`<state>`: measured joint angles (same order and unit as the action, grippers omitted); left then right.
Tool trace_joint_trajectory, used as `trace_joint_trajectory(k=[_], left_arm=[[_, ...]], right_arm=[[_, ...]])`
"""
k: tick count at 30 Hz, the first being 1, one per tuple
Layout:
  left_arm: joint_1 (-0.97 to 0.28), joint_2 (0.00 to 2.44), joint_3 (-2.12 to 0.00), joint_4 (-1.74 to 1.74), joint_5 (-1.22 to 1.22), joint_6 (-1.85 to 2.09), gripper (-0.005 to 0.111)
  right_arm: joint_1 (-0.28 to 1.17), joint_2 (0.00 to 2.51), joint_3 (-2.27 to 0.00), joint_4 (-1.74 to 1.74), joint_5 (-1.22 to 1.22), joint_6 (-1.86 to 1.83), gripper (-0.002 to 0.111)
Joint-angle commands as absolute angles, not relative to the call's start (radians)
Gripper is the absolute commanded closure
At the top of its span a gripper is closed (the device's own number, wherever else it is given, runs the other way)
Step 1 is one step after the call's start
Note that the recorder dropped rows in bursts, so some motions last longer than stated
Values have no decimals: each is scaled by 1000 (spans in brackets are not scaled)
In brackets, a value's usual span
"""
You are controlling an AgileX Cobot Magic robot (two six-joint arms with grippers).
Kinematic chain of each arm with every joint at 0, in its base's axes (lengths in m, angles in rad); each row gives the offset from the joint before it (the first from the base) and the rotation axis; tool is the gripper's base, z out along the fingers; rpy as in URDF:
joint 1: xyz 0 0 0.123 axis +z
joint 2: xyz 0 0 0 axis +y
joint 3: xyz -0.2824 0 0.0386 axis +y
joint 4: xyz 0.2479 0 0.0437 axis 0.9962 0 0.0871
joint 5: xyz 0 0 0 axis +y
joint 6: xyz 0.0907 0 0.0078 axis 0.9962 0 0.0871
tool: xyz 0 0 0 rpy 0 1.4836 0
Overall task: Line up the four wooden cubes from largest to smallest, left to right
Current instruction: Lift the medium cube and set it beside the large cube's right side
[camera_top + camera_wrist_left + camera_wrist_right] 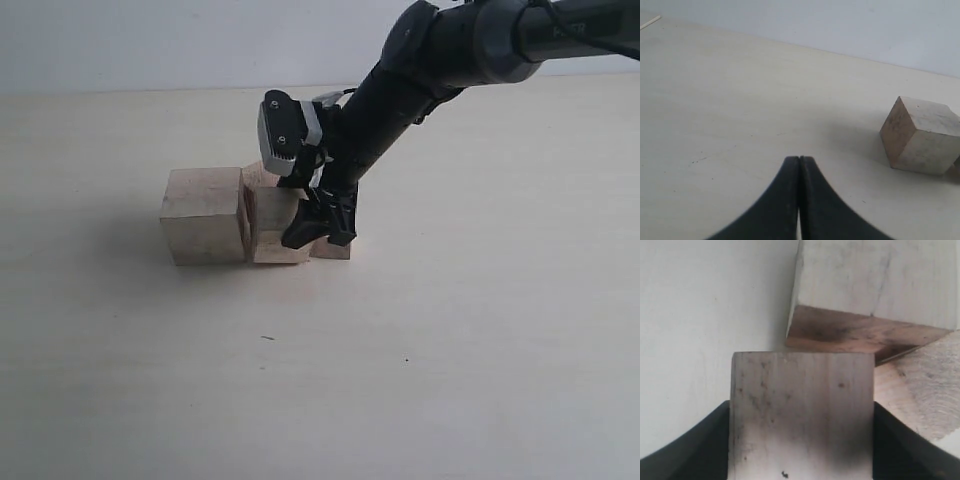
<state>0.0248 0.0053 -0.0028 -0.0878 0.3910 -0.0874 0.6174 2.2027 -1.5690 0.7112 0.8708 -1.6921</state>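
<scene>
A wooden cube (802, 390) is pinched between the fingers (695, 450) of the right gripper (801, 407), which are spread only to its width and laid flat against both its sides. In the exterior view this cube is seen left of centre, its front largely in view and apparently resting on the table (450, 350). Just left of it is the largest cube (205, 215), just right of it a smaller one, and a fourth cube (258, 178) is tucked behind them. Open table is left toward the right and bottom of the frame. The left gripper (799, 165) is seen with fingers pressed together on nothing, apart from the largest cube.
</scene>
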Motion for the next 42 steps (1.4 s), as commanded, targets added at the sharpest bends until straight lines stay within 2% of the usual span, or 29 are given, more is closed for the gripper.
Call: trace_joint_trajectory(k=[1, 39, 42], left_arm=[[19, 0, 0, -88, 378, -83, 107], [19, 0, 0, -88, 378, -83, 107], [19, 0, 0, -88, 378, -83, 107]], right_arm=[[616, 2204, -1574, 734, 858, -1727, 108], [616, 2250, -1574, 862, 760, -1806, 108], [616, 2250, -1574, 862, 763, -1806, 104]])
